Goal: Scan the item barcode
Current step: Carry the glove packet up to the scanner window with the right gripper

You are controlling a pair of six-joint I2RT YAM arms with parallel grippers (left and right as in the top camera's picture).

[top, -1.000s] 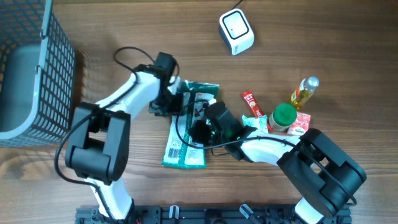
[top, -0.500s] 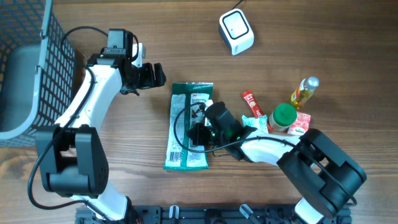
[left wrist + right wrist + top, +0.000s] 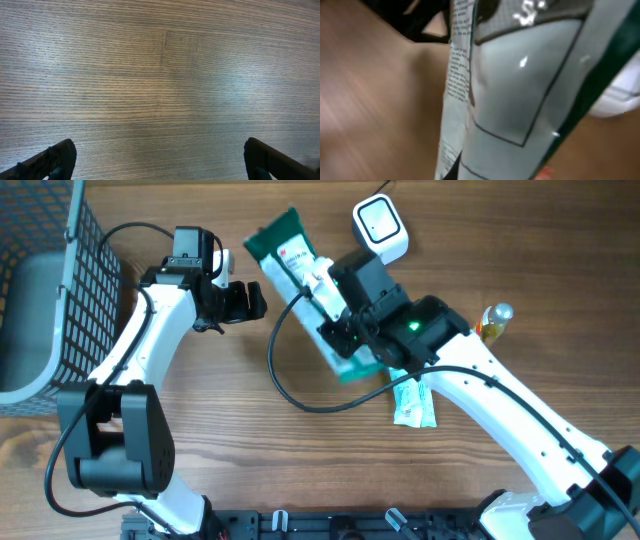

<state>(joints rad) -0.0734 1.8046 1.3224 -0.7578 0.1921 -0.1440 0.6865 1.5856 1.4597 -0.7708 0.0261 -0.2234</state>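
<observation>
The right hand (image 3: 338, 315) is clamped on the green pouch (image 3: 288, 252), holding it up off the counter (image 3: 300, 460), just left of the white scanner (image 3: 380, 225) at the far side. The left hand (image 3: 243, 302) hangs spread and empty near the basket (image 3: 60, 300). The pickup looks done. Presenting the barcode to the scanner seems still to come.
</observation>
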